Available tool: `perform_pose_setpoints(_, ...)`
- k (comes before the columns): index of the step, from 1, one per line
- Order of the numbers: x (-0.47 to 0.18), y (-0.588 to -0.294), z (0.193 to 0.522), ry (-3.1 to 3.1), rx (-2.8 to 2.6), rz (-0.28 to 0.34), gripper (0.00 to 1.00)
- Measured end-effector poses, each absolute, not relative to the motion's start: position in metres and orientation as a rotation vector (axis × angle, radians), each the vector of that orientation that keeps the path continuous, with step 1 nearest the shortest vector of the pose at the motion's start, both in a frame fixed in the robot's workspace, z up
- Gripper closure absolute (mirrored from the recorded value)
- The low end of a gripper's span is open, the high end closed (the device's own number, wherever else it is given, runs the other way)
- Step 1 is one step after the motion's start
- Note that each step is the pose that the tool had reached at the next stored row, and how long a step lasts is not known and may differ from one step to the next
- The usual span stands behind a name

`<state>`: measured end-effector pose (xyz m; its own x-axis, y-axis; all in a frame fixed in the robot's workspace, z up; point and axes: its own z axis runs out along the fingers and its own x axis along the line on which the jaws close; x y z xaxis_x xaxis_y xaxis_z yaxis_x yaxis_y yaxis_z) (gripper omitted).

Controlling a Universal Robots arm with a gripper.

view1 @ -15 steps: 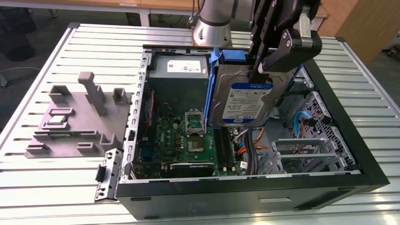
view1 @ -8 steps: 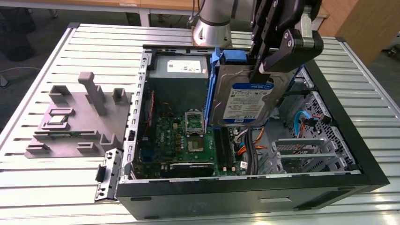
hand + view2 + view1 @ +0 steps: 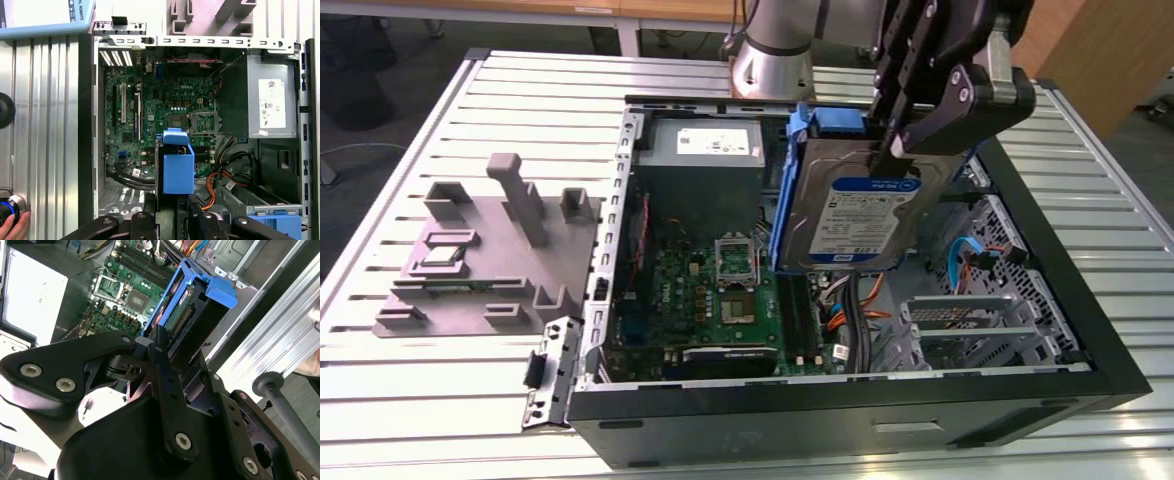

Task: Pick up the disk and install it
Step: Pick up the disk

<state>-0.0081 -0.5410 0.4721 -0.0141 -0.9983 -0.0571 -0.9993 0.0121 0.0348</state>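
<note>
The disk (image 3: 861, 215) is a silver-grey drive with a blue-and-white label and blue plastic side rails. It hangs upright, slightly tilted, above the open computer case (image 3: 1067, 300), over the gap between the motherboard (image 3: 720, 290) and the drive cage (image 3: 987, 320). My gripper (image 3: 907, 140) is shut on the disk's upper end. In the second wrist view the black fingers (image 3: 159, 347) clamp the disk (image 3: 200, 295), which shows edge-on. In the first wrist view the disk's blue rail (image 3: 177, 165) sticks out from the gripper (image 3: 175, 222) over the motherboard (image 3: 165, 110).
A grey power supply box with a white sticker (image 3: 700, 150) sits at the case's far end. A grey fixture block (image 3: 480, 250) lies on the slatted table at the exterior view's left. A blue bracket (image 3: 277, 222) sits in the drive bay. A person's hand (image 3: 12, 225) rests at the table's edge.
</note>
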Motion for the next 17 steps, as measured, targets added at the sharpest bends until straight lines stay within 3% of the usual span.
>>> perform_pose_setpoints(17, 0.006, -0.544, 0.472, 2.223, -2.194, 0.101, 0.65)
